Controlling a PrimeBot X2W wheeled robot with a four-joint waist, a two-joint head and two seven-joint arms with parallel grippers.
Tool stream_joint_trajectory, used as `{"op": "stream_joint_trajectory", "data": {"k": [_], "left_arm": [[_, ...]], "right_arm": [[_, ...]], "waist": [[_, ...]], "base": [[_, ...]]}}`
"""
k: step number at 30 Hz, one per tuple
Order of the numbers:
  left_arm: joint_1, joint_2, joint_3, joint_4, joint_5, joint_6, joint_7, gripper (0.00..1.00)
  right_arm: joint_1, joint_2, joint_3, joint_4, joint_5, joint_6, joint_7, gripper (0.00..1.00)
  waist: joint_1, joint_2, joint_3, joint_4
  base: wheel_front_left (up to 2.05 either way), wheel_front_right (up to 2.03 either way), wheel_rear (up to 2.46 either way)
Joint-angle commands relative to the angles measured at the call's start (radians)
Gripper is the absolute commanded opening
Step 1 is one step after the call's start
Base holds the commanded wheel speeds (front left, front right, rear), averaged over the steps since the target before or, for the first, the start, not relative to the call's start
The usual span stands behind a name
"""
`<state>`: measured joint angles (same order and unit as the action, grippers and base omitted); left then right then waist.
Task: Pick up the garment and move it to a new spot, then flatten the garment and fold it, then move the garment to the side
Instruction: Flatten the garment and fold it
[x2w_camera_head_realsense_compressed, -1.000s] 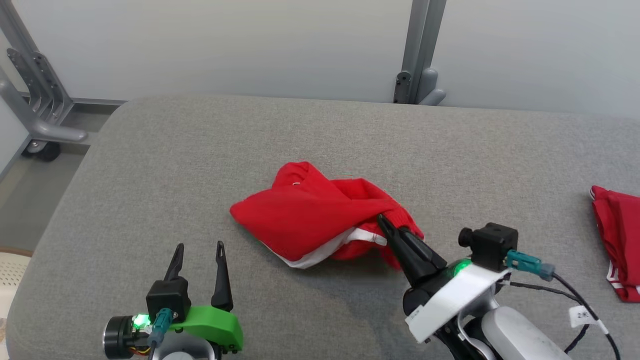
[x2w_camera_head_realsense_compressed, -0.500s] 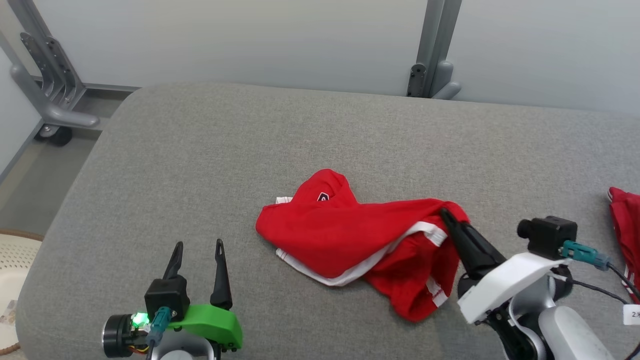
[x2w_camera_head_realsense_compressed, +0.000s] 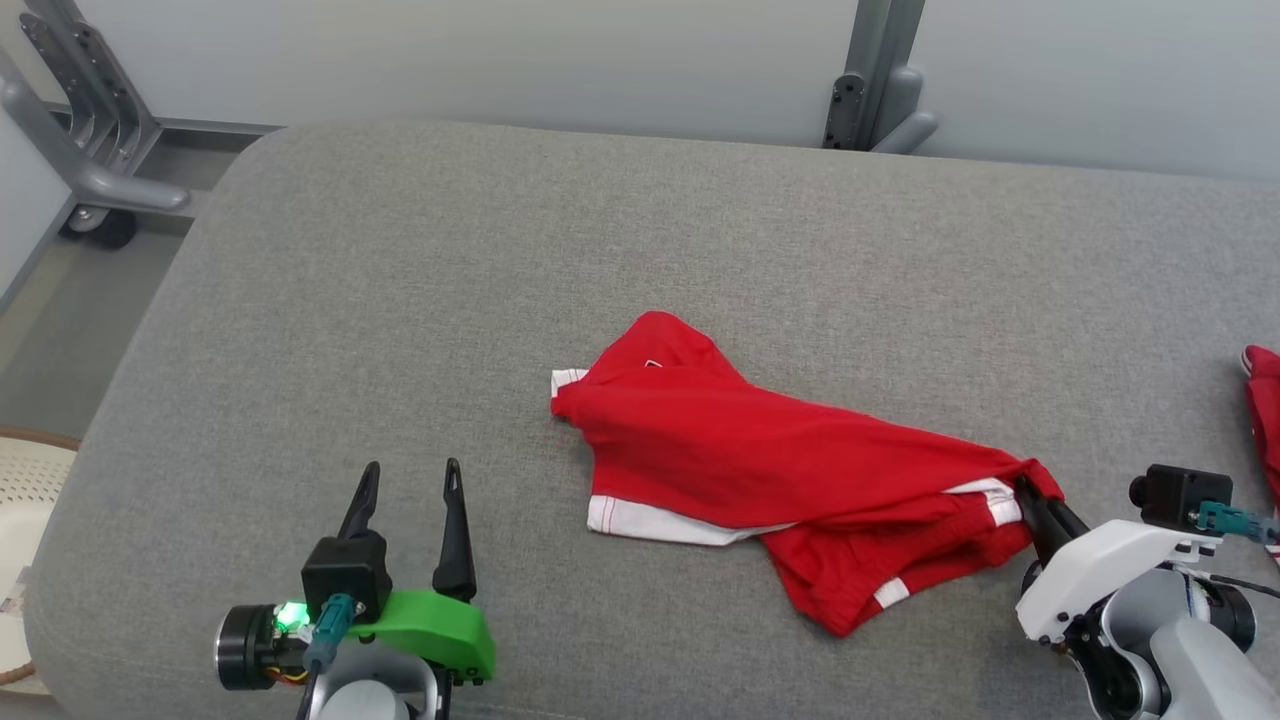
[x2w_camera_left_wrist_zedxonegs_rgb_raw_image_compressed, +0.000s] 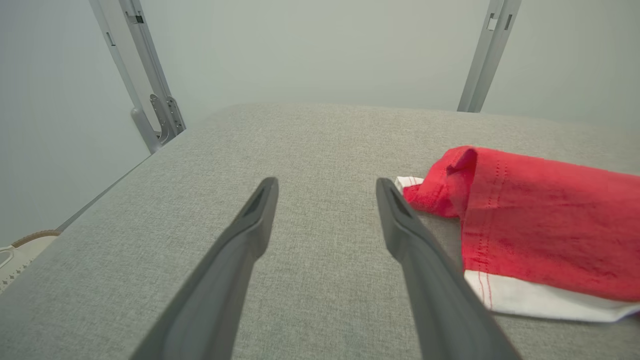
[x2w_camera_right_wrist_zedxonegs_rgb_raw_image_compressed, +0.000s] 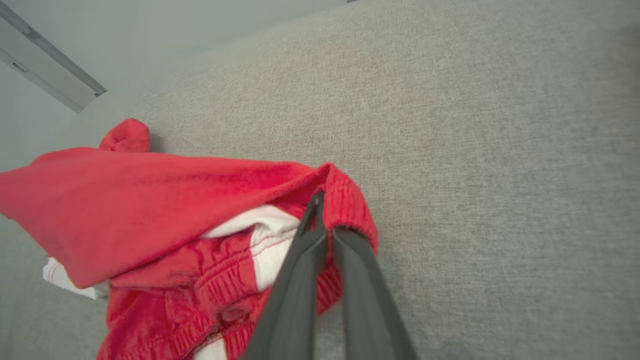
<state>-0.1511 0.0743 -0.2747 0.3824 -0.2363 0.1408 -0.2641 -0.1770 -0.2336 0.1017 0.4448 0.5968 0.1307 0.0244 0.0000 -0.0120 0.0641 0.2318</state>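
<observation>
The garment (x2w_camera_head_realsense_compressed: 780, 460) is a pair of red shorts with white trim, stretched out and rumpled across the middle of the grey cushioned surface (x2w_camera_head_realsense_compressed: 400, 300). My right gripper (x2w_camera_head_realsense_compressed: 1030, 493) is shut on the ribbed red edge at the garment's right end; the right wrist view shows that garment (x2w_camera_right_wrist_zedxonegs_rgb_raw_image_compressed: 150, 210) pinched between the fingertips of the right gripper (x2w_camera_right_wrist_zedxonegs_rgb_raw_image_compressed: 320, 210). My left gripper (x2w_camera_head_realsense_compressed: 413, 480) stands open at the lower left, with nothing between its fingers. In the left wrist view the left gripper (x2w_camera_left_wrist_zedxonegs_rgb_raw_image_compressed: 325, 187) has the garment's left end (x2w_camera_left_wrist_zedxonegs_rgb_raw_image_compressed: 540, 220) just to the right of it.
A second red cloth (x2w_camera_head_realsense_compressed: 1265, 400) lies at the right edge of the surface. Grey metal frame posts (x2w_camera_head_realsense_compressed: 880, 70) stand behind it, and another frame (x2w_camera_head_realsense_compressed: 70, 110) at the far left. A pale perforated basket (x2w_camera_head_realsense_compressed: 25, 500) sits beside the surface's left edge.
My right gripper has pulled the garment's edge to the right, drawing the bundle out into a longer shape. The head camera has also shifted. The left gripper stays open.
</observation>
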Motion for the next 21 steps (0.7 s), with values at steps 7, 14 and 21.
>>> {"op": "stream_joint_trajectory", "data": {"k": [7, 14, 21], "left_arm": [[-0.030, -0.008, -0.014, 0.017, 0.013, -0.014, 0.001, 1.00], [-0.036, -0.011, -0.025, 0.018, 0.017, -0.024, 0.001, 1.00], [-0.036, -0.015, -0.031, 0.022, 0.016, -0.030, 0.001, 1.00]], "right_arm": [[-0.050, -0.035, 0.058, 0.115, 0.043, 0.000, -0.056, 0.00], [-0.079, -0.045, 0.113, 0.147, 0.061, 0.000, -0.120, 0.40], [-0.060, -0.068, 0.159, 0.100, 0.069, 0.000, -0.183, 1.00]], "waist": [[0.0000, 0.0120, 0.030, -0.023], [0.0000, 0.0120, 0.036, -0.052], [0.0000, 0.0120, 0.034, -0.106]], "base": [[0.00, 0.00, 0.00], [0.00, 0.00, 0.00], [0.00, 0.00, 0.00]]}}
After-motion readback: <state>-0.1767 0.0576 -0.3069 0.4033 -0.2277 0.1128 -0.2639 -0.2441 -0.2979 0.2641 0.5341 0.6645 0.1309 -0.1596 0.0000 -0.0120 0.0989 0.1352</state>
